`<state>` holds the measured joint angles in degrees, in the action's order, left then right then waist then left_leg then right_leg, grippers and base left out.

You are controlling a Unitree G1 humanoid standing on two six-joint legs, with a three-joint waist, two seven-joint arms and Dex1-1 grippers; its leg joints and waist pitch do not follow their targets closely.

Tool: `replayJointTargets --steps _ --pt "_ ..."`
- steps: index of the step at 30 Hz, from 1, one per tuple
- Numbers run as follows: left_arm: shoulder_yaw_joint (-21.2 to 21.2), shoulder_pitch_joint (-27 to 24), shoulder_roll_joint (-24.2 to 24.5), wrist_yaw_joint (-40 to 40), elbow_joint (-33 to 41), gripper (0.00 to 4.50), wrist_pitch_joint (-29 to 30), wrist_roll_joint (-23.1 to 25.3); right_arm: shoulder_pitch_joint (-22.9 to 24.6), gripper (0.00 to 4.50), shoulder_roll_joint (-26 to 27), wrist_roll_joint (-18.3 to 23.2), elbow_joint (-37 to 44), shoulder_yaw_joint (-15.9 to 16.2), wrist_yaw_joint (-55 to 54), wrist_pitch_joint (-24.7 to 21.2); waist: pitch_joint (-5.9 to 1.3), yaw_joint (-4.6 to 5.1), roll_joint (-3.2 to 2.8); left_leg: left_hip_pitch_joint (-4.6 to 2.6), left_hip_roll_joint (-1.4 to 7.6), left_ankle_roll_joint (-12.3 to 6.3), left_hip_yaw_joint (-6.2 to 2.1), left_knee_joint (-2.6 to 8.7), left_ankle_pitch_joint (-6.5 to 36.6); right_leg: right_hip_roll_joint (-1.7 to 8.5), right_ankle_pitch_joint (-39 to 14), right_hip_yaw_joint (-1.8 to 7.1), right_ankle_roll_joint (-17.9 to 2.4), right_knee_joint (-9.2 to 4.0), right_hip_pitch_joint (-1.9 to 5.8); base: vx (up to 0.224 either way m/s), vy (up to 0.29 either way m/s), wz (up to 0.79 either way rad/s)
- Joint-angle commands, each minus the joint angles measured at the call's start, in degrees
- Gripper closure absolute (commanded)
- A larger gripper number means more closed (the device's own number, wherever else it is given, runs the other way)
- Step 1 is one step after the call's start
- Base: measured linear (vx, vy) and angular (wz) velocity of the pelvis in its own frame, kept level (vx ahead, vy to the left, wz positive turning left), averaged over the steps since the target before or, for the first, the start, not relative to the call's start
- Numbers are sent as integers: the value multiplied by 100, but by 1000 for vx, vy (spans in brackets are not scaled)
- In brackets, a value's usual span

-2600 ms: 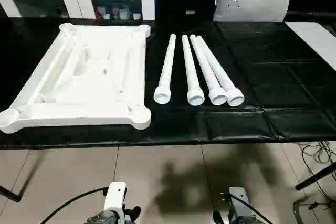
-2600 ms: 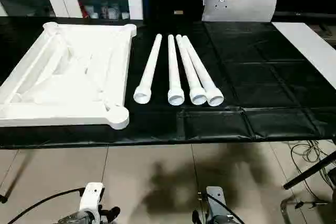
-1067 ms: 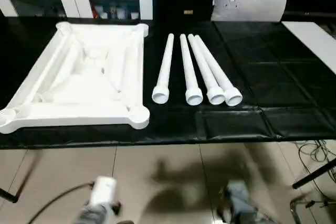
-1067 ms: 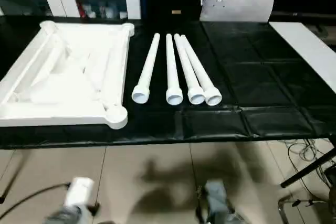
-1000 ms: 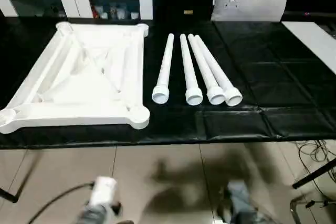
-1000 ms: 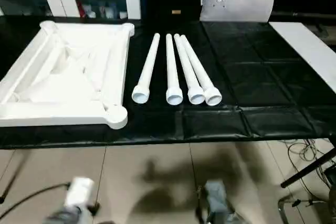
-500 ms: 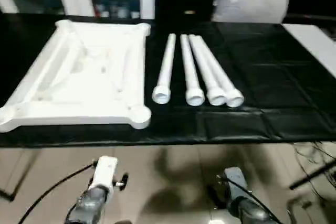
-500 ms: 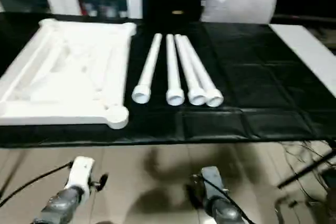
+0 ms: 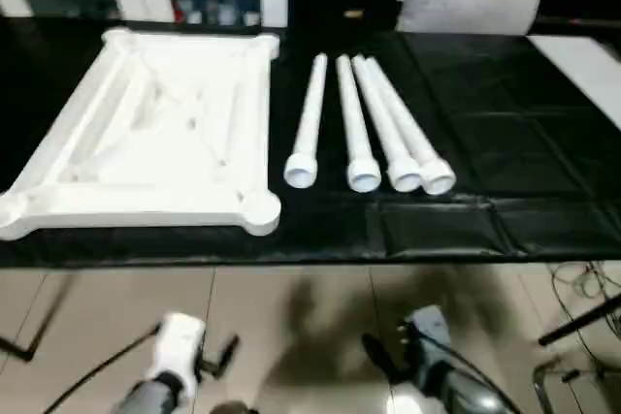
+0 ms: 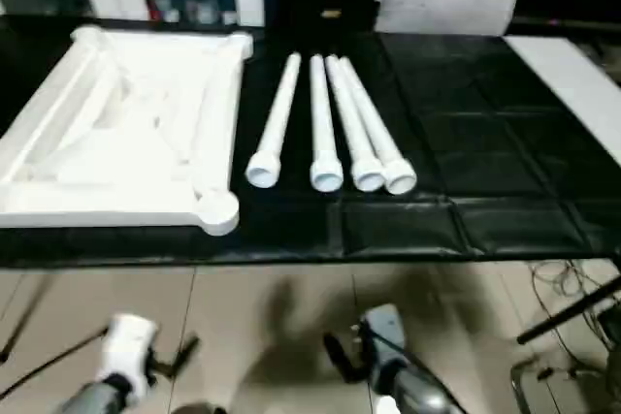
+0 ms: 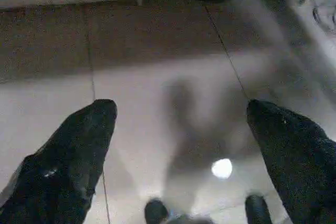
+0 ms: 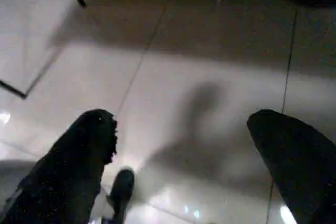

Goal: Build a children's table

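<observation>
While nothing is joined yet, my head view shows the tabletop (image 9: 146, 133) lying ribbed side up on the black table (image 9: 505, 172), four legs (image 9: 364, 123) in a row just beside it. My left gripper (image 11: 178, 129) hangs over bare floor, fingers (image 11: 79, 150) spread wide — empty. My right gripper (image 12: 184, 145) is likewise released. I judge this the opening reach: next, take a leg and seat it in a corner socket (image 9: 260, 207).

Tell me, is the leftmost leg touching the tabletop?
Apart. The left eye view shows black table cover between the leftmost leg and the tabletop.
</observation>
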<state>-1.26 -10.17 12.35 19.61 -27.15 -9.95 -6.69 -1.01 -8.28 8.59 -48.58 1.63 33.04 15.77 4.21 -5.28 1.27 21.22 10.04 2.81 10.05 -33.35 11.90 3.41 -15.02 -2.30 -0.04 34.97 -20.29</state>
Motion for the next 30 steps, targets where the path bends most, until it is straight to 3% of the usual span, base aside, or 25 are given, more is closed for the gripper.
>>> replayJointTargets --steps 1,2,3,6,8,9,10,11,12,13,15,17,20,24,25,27,28,30 --pt "-19 -394 -90 -61 1041 5 352 -191 582 0 -145 241 1517 41 50 -486 -172 -43 2 -34 531 -695 -182 509 991 559 452 310 -1253 -377 138 0 0 0" --pt "0 -571 -97 -118 1425 5 483 -236 809 0 -198 285 2029 68 23 -644 -147 -31 10 -27 526 -729 -172 504 999 538 515 312 -1216 -371 113 0 0 0" --pt "6 -653 -101 -153 1613 5 544 -252 902 0 -224 310 2237 73 12 -705 -154 -16 13 -35 487 -736 -156 520 1191 541 196 304 -1162 -420 93 0 0 0" --pt "45 -1122 -123 -348 2663 5 868 -398 1398 0 -418 477 3322 42 -37 -1051 -114 -28 35 -29 493 -482 -172 562 1508 536 -628 331 -976 -506 82 0 0 0" --pt "93 -1389 -77 -360 3174 5 1036 -451 1700 0 -535 795 4110 -47 -62 -1460 -78 -27 53 -42 472 -394 -169 575 1664 508 -940 352 -867 -539 48 0 0 0" --pt "119 -1491 -48 -342 3340 5 1087 -425 1804 0 -585 882 4399 -76 -67 -1601 -71 -26 78 -44 457 -333 -172 581 1790 507 -1239 355 -748 -571 39 0 0 0" --pt "131 -1590 -35 -333 3513 5 1160 -366 1903 0 -627 895 4676 -115 -84 -1728 -94 -30 64 -53 456 -268 -181 579 1775 505 -1315 365 -662 -575 35 0 0 0" --pt "132 -1646 -33 -327 3617 5 1215 -321 1958 0 -649 874 4830 -138 -97 -1801 -96 -34 70 -54 453 -259 -182 573 1720 497 -1257 363 -627 -573 29 0 0 0" --pt "116 -1800 -4 -315 3884 5 1290 -343 2062 0 -707 996 5183 -151 -92 -1946 -98 -33 36 -48 445 -233 -183 570 1613 484 -1056 365 -606 -552 29 0 0 0" --pt "79 -2076 47 -303 4456 5 1514 -458 2284 0 -824 1360 5936 -174 -133 -2432 -115 -47 53 -46 453 -255 -193 553 1463 471 -691 357 -565 -529 64 0 0 0" --pt "27 -2266 100 -318 4916 5 1645 -558 2400 0 -908 1560 6400 -210 -182 -2654 -131 -54 45 -28 427 -335 -196 521 1208 447 -54 337 -545 -462 92 0 0 0" --pt "-57 -2487 158 -381 5548 5 1845 -719 2495 0 -999 1799 6897 -302 -296 -2931 -134 -75 66 -31 413 -371 -196 505 1141 440 181 321 -520 -449 99 0 0 0" --pt "-294 -2580 225 -552 6367 5 2122 -1024 2484 0 -1108 1985 7376 -475 -447 -3243 -113 -132 65 -56 395 -290 -182 509 1292 429 -205 318 -489 -481 71 0 0 0" --pt "-480 -2460 257 -650 6836 5 2448 -1191 2400 0 -1152 2076 7761 -651 -663 -3615 -109 -188 54 -93 373 -65 -192 527 1483 422 -828 321 -339 -515 58 0 0 0" --pt "-504 -2407 265 -691 6912 5 2525 -1180 2363 0 -1171 2197 7861 -696 -731 -3728 -137 -206 35 -104 365 -20 -203 522 1417 415 -797 319 -279 -503 71 0 0 0" --pt "-610 -2144 276 -849 7039 5 2708 -1108 2178 0 -1212 2394 8084 -823 -945 -3937 -200 -220 83 -109 356 -1 -199 486 1201 405 -472 307 -219 -468 98 0 0 0" --pt "-663 -1984 312 -889 7104 5 2822 -1189 2060 0 -1197 2461 8148 -879 -1060 -3984 -201 -233 57 -113 351 18 -205 485 1110 402 -330 304 -195 -449 96 0 0 0" --pt "-774 -1606 384 -1005 7248 5 3107 -1413 1772 0 -1156 2719 8268 -1017 -1319 -4154 -206 -233 81 -124 320 71 -194 459 982 382 -33 291 -136 -417 85 0 0 0"
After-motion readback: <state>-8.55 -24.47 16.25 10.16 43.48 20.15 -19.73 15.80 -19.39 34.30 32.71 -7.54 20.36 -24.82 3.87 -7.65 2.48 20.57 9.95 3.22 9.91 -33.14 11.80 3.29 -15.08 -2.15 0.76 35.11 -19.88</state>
